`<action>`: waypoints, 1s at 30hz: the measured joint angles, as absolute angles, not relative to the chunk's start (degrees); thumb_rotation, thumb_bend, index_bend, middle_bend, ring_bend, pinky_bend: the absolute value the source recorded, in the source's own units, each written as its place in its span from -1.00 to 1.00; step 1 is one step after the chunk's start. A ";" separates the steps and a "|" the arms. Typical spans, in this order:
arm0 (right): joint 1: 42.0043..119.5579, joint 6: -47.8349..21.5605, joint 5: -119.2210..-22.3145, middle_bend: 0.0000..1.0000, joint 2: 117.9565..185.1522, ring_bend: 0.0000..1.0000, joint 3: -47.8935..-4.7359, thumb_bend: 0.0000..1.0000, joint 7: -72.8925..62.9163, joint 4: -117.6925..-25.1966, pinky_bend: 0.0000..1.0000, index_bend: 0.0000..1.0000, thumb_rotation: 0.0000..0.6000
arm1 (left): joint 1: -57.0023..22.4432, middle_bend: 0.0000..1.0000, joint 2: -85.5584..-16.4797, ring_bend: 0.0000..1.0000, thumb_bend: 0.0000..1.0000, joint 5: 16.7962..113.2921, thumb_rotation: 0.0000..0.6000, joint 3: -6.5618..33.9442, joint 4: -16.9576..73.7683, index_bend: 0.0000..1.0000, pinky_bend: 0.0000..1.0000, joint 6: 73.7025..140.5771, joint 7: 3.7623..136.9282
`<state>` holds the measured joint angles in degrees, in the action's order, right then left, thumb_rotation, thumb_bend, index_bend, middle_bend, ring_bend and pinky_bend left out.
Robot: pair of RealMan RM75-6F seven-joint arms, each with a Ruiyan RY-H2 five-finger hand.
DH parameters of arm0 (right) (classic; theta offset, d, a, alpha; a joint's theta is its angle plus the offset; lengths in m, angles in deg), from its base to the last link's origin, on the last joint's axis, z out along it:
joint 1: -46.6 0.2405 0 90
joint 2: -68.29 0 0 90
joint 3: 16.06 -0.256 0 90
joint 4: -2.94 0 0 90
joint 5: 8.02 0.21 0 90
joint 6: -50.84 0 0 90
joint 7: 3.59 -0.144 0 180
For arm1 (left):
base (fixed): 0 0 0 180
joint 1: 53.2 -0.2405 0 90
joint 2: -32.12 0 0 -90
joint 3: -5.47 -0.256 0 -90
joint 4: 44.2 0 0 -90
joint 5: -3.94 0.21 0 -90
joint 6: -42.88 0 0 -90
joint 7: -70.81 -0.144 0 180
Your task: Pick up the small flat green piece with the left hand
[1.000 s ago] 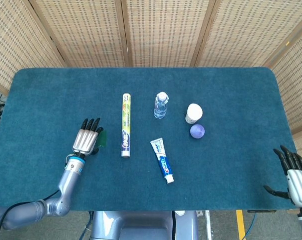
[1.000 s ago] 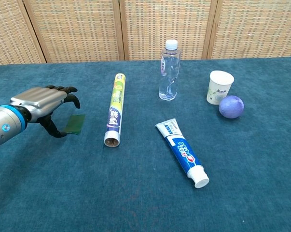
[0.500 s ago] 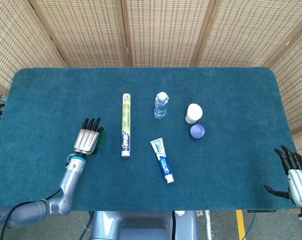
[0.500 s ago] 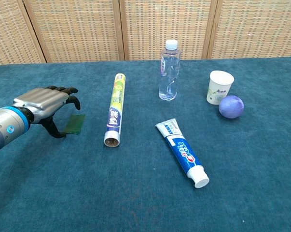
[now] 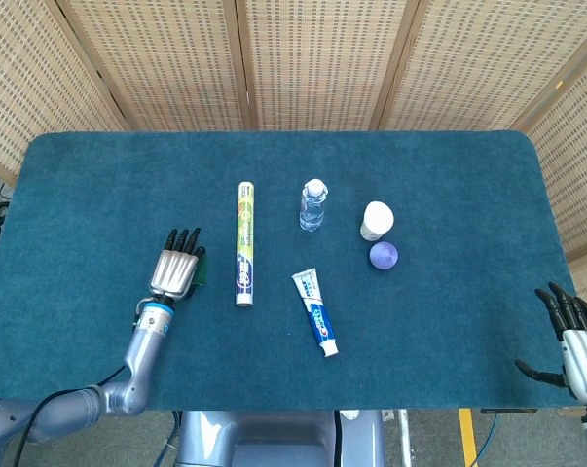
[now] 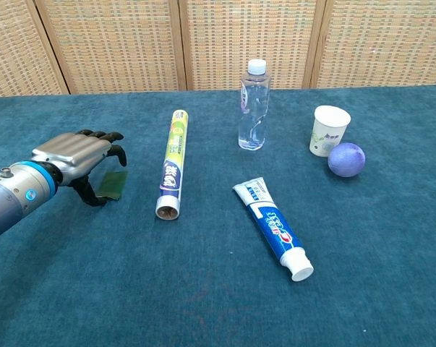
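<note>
Partly covered green piece (image 6: 115, 184), left hand (image 6: 79, 155) overhead

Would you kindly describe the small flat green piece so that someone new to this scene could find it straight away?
Start at the long yellow tube lying left of centre on the blue table. Just to its left, partly under the fingers of the left hand, lies the small flat green piece. It is the only green thing there, a thin dark square flat on the cloth.

Small flat green piece (image 6: 114, 185) lying flat on cloth, partly hidden.
</note>
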<state>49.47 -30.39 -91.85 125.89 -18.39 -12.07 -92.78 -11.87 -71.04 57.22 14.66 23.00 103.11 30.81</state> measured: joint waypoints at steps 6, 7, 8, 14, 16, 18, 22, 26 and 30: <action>49.44 -30.45 -92.02 -1.00 125.90 -1.00 -18.33 -0.71 -12.06 -92.81 -1.00 -1.00 1.00 | -11.88 -1.00 -71.50 -1.00 -0.33 58.04 1.00 14.83 22.49 -0.43 -1.00 103.08 31.51; 49.43 -30.45 -92.02 -1.00 125.90 -1.00 -18.33 -0.71 -12.09 -92.81 -1.00 -1.00 1.00 | -11.90 -1.00 -71.53 -1.00 -0.30 58.14 1.00 14.84 22.44 -0.41 -1.00 103.04 31.57; 49.40 -30.52 -92.02 -1.00 125.87 -1.00 -18.34 -0.71 -12.14 -92.82 -1.00 -1.00 1.00 | -11.92 -1.00 -71.55 -1.00 -0.27 58.21 1.00 14.85 22.42 -0.40 -1.00 103.01 31.66; 49.33 -30.63 -92.00 -1.00 125.83 -1.00 -18.38 -0.71 -12.23 -92.85 -1.00 -1.00 1.00 | -12.13 -1.00 -71.39 -1.00 -0.19 58.37 1.00 14.94 22.47 -0.32 -1.00 102.55 32.04; 49.34 -30.59 -91.99 -1.00 125.82 -1.00 -18.37 -0.71 -12.20 -92.85 -1.00 -1.00 1.00 | -12.20 -1.00 -71.29 -1.00 -0.18 58.37 1.00 14.91 22.57 -0.28 -1.00 102.38 32.06; 49.34 -30.58 -91.98 -1.00 125.83 -1.00 -18.37 -0.71 -12.19 -92.85 -1.00 -1.00 1.00 | -12.29 -1.00 -71.25 -1.00 -0.16 58.38 1.00 14.91 22.57 -0.25 -1.00 102.35 32.12; 49.34 -30.57 -91.96 -1.00 125.86 -1.00 -18.39 -0.71 -12.13 -92.87 -1.00 -1.00 1.00 | -12.34 -1.00 -71.28 -1.00 -0.12 58.27 1.00 14.95 22.39 -0.15 -1.00 102.12 32.07; 49.33 -30.57 -91.91 -1.00 125.92 -1.00 -18.41 -0.71 -12.14 -92.80 -1.00 -1.00 1.00 | -12.40 -1.00 -71.31 -1.00 -0.04 58.34 1.00 15.05 22.13 0.00 -1.00 102.03 32.22; 49.37 -30.48 -91.89 -1.00 125.92 -1.00 -18.41 -0.71 -12.09 -92.78 -1.00 -1.00 1.00 | -12.46 -1.00 -71.39 -1.00 -0.01 58.45 1.00 15.15 21.91 0.10 -1.00 102.02 32.58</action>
